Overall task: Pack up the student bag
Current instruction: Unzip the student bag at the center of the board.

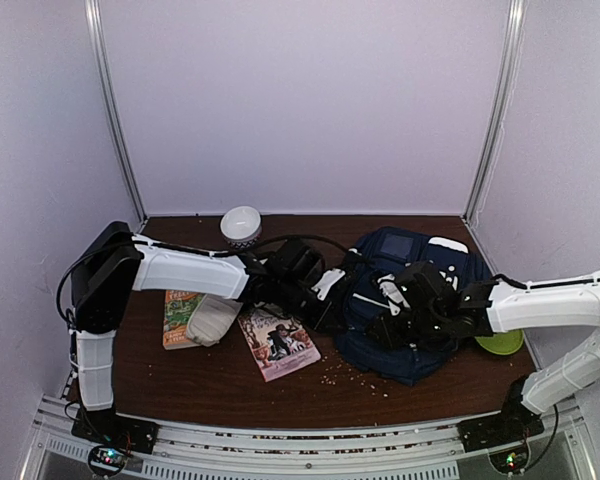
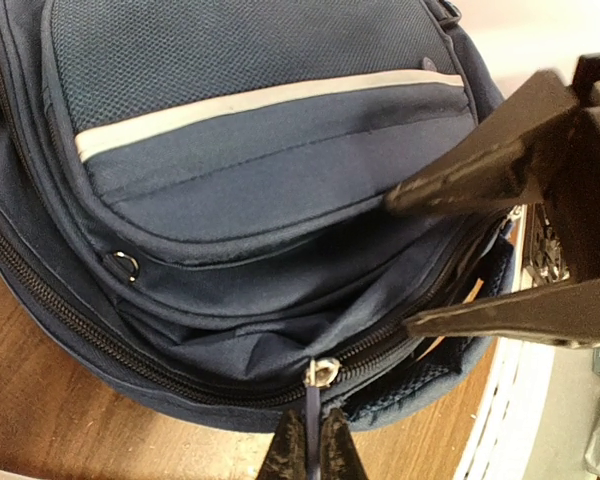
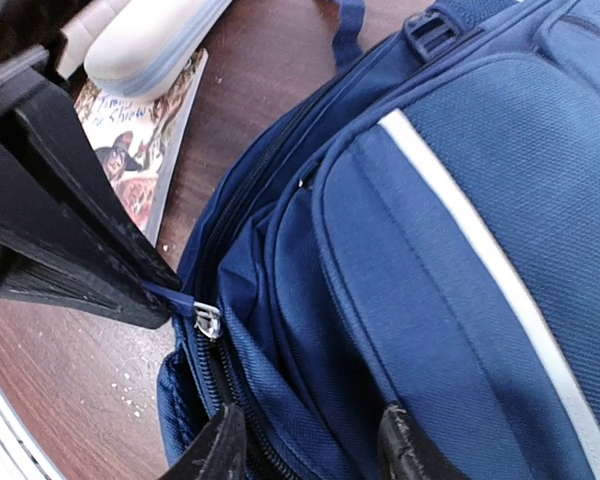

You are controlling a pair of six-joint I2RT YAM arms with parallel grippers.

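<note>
Black left fingers [image 2: 285,452] are pinched together on the blue zip pull [image 2: 311,405] of the student bag [image 1: 405,300]. The right fingers [image 3: 212,448] stand apart, bag fabric between them. The bag lies toward the counter's [image 1: 210,380] right edge.

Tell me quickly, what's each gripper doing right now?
Left gripper: shut on the zipper pull.
Right gripper: open, straddling an edge of the student bag.

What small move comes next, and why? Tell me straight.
Probably the right gripper should close on the student bag's fabric, to hold it while the left gripper keeps the zipper pull. The book lies outside the bag, and the right gripper is open astride the bag's fabric.
</note>
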